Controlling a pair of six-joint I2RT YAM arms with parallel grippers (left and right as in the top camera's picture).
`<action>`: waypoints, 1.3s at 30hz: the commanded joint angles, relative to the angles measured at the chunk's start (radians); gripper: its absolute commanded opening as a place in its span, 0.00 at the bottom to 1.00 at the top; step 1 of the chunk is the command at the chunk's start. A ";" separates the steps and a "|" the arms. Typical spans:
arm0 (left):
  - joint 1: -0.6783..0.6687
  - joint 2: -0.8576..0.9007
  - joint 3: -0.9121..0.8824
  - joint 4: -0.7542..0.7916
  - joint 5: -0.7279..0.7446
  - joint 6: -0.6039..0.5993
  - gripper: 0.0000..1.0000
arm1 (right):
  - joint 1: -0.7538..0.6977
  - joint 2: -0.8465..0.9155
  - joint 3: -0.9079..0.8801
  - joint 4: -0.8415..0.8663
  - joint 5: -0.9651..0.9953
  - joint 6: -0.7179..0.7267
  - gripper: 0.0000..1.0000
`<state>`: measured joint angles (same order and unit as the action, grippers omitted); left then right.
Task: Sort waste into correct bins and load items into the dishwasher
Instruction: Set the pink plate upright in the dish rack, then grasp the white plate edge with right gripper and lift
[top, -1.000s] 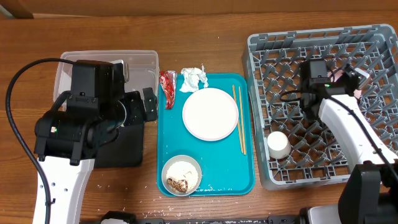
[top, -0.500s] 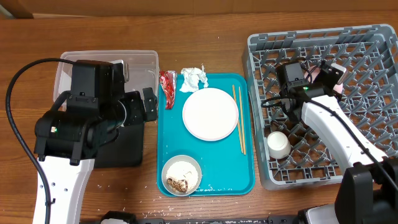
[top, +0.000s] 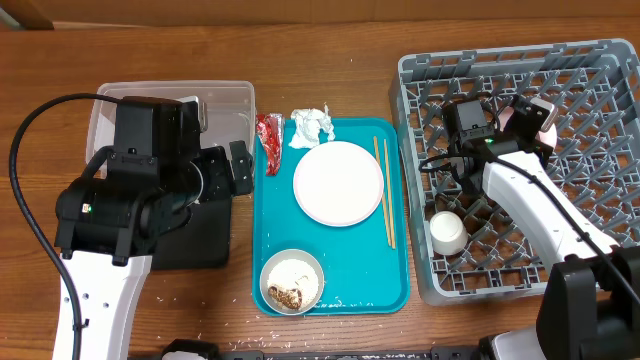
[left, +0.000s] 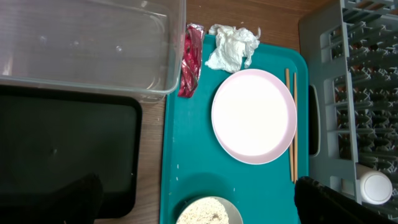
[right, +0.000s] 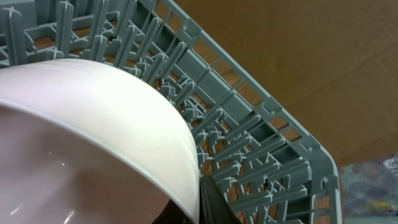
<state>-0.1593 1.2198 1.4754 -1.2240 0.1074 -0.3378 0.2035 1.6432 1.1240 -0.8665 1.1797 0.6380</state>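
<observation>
My right gripper (top: 527, 116) is shut on the small pink bowl (top: 538, 111) and holds it tilted over the back of the grey dish rack (top: 600, 200); in the right wrist view the bowl (right: 93, 137) fills the left side above the rack's pegs (right: 261, 143). My left gripper (top: 240, 168) is open and empty, its fingers (left: 199, 208) hovering near the left edge of the teal tray. The plate (top: 338, 183), chopsticks (top: 384, 190), napkin (top: 312, 125) and red wrapper (top: 269, 140) lie on or by the teal tray (top: 270, 220). A white cup (top: 446, 232) stands in the rack.
The clear tub (top: 230, 100) stands at the back left with the black tray (top: 200, 235) in front of it, largely under my left arm. Loose rice grains lie on the teal tray near the front edge (top: 190, 335).
My right gripper has moved left across the back of the rack with the pink bowl in it. The left arm has not moved.
</observation>
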 joint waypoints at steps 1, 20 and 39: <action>0.002 0.003 0.011 0.001 -0.011 -0.006 1.00 | -0.005 0.009 0.000 0.024 0.060 -0.030 0.04; 0.002 0.003 0.011 0.001 -0.011 -0.006 1.00 | 0.114 0.074 0.003 -0.048 -0.037 -0.084 0.37; 0.002 0.004 0.011 0.001 -0.011 -0.006 1.00 | 0.301 -0.026 0.441 -0.384 -1.239 -0.179 0.66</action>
<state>-0.1593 1.2198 1.4754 -1.2243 0.1070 -0.3378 0.4675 1.6218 1.5574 -1.2648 0.3950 0.5243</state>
